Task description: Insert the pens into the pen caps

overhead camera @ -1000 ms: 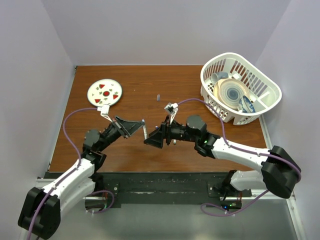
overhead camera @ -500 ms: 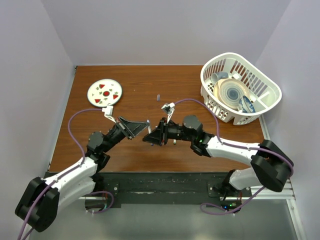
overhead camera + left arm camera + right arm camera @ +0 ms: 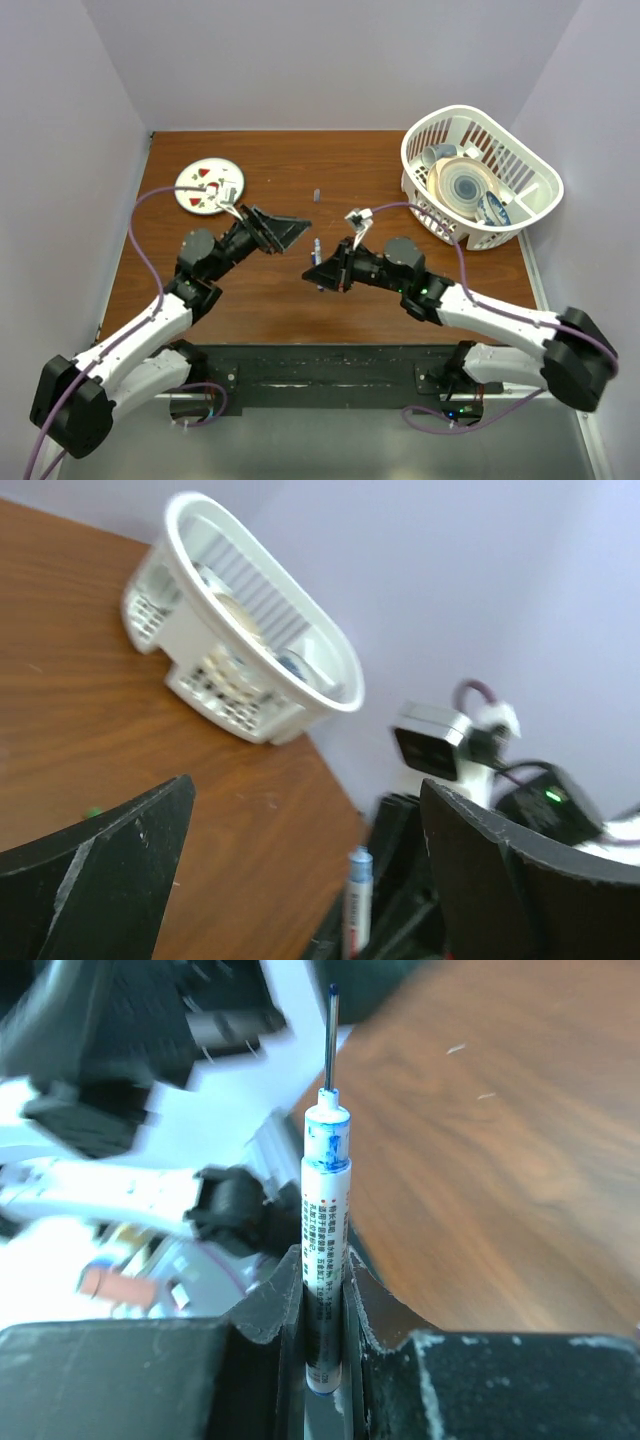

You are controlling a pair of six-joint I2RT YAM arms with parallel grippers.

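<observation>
Right gripper [image 3: 323, 1272]: matte black fingers clamped on the pen [image 3: 325, 1210]. The pen has a slim white printed barrel, a blue-stained collar and a bare needle tip, and is held above the wood-grain table [image 3: 260, 290]. Left gripper [image 3: 293, 226]: wedge-shaped fingers spread apart, near the pen, not touching it. A small dark cap [image 3: 316, 194] lies on the table beyond both. A white slotted plastic basket [image 3: 470, 112] of dishes stands far right.

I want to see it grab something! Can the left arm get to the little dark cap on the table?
Probably yes. The left arm has open, empty jaws, and the cap lies alone on the table just beyond them, nothing between. The right arm holds its pen off to the near side.
</observation>
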